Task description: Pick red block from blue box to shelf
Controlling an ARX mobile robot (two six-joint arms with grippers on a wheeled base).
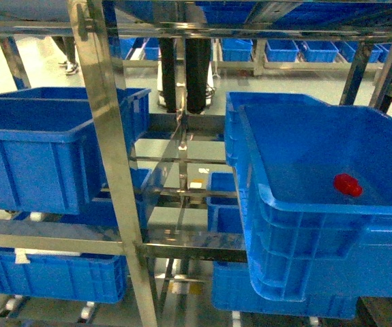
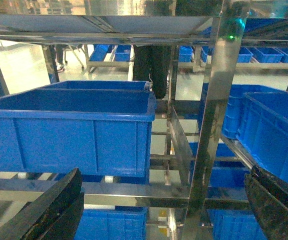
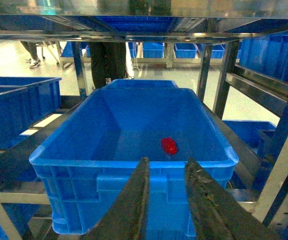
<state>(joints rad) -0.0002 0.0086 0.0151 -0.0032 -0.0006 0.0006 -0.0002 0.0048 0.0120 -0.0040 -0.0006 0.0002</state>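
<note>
The red block (image 1: 348, 184) lies on the floor of a blue ribbed crate (image 1: 305, 204) that stands on the right side of the steel shelf (image 1: 107, 122). In the right wrist view the red block (image 3: 169, 145) rests near the crate's front wall (image 3: 83, 161). My right gripper (image 3: 168, 161) hangs just outside that wall, open, with nothing between its fingers. My left gripper (image 2: 165, 172) is wide open and empty, facing a shelf post (image 2: 214, 125). Blue boxes are in view. Neither gripper shows in the head view.
Another blue crate (image 1: 32, 157) sits on the left of the same tier, also seen as the crate (image 2: 68, 130) in the left wrist view. More crates fill the lower tier (image 1: 52, 276). A steel rail (image 3: 254, 87) runs along the right. A person's legs (image 1: 185, 68) stand behind the rack.
</note>
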